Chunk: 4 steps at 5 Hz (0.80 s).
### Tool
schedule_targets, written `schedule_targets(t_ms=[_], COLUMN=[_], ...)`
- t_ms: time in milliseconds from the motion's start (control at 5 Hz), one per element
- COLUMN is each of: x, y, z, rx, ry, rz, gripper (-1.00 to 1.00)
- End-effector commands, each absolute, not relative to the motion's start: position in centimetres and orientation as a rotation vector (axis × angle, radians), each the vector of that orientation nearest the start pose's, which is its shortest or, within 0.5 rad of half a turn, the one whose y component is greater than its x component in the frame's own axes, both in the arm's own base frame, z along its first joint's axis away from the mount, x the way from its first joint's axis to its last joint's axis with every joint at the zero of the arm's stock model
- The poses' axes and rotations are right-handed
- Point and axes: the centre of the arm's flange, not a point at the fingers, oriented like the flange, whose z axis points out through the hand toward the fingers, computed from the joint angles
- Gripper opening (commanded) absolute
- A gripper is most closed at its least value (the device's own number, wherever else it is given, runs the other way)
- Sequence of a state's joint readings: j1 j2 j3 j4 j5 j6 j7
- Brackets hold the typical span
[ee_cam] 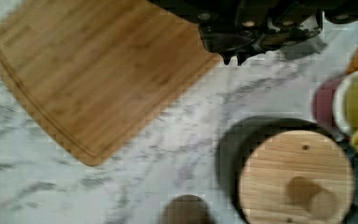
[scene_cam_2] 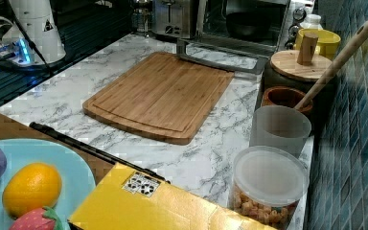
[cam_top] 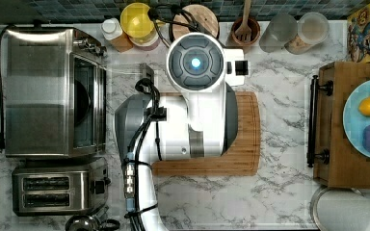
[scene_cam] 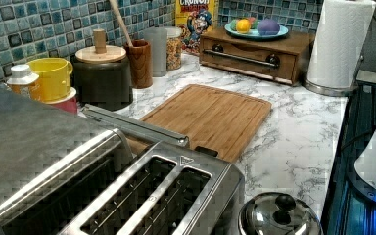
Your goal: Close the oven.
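The oven point(cam_top: 38, 91) is a boxy steel appliance at the top view's left. Its glass door point(cam_top: 125, 86) hangs open, lying flat over the counter. The door's steel bar handle point(scene_cam: 132, 125) runs along the near edge of the cutting board; in the right view the handle point(scene_cam_2: 218, 60) lies in front of the oven's dark interior point(scene_cam_2: 249, 19). My gripper point(ee_cam: 233, 58) hovers shut, with nothing in it, above the marble between a corner of the cutting board point(ee_cam: 88, 70) and a dark canister with a wooden lid point(ee_cam: 293, 177). It is apart from the door.
A two-slot toaster point(cam_top: 53, 190) stands beside the oven. The bamboo cutting board point(cam_top: 243, 144) lies mid-counter under my arm point(cam_top: 195, 62). A yellow cup point(cam_top: 136, 19), jars and a utensil holder point(cam_top: 244, 30) line the back wall. A wooden drawer box point(cam_top: 337, 125) sits at the top view's right.
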<state>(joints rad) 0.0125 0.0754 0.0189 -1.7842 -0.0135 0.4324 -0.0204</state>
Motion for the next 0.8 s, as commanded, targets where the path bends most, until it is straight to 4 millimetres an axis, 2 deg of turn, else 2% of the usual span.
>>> schedule_targets(t_ms=[200,400,600,800], x=[54.6,53.8,53.0,51.9], y=[-1.3,-1.0,-2.2,-1.2], z=[41.7,40.1,38.0,36.0], rx=[-2.752,-2.701,-2.539,-2.51], ry=[0.63,0.367,0.211,0.144], rz=[-0.048,-0.09,-0.122,-0.244], gripper=[-1.0,-1.0,-1.0,-1.0])
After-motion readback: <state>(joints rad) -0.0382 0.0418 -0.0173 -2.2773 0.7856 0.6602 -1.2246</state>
